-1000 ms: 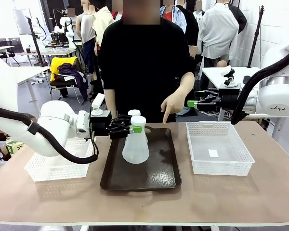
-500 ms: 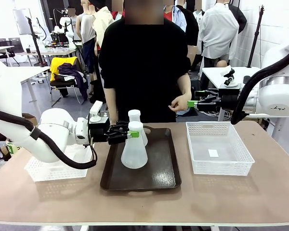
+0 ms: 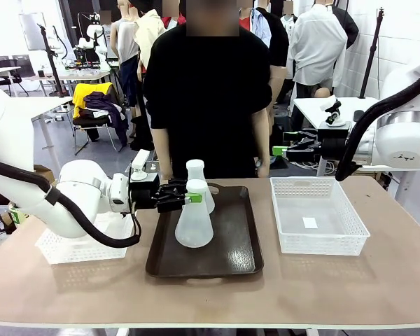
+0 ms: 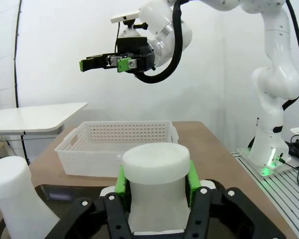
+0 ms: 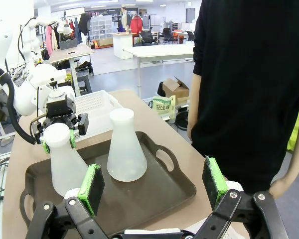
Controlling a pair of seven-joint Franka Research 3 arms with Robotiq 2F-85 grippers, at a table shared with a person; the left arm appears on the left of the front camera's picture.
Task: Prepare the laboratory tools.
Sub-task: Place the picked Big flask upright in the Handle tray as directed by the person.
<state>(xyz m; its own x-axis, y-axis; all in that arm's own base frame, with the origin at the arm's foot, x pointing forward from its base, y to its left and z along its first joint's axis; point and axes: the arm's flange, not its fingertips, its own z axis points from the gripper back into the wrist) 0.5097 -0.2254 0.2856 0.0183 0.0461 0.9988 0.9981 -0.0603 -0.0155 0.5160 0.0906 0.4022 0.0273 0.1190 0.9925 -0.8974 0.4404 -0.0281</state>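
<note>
Evidently, the left end effector (image 3: 187,195) was clamped on the neck of the near flask (image 3: 194,225), over the tray (image 3: 241,253); the far flask (image 3: 198,180) stood just behind. The right end effector (image 5: 154,185) hung apart, empty. Next, judged: let go of the flask on the tray and draw the gripper back.

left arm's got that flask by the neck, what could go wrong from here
1. The left gripper clamps the near flask only at its smooth neck, so it could slip or tilt if lifted.
2. The second flask stands loose just behind it on the tray; a sideways swing might knock it over.
3. The person stands close at the far edge, so a wide move could brush them.
</note>
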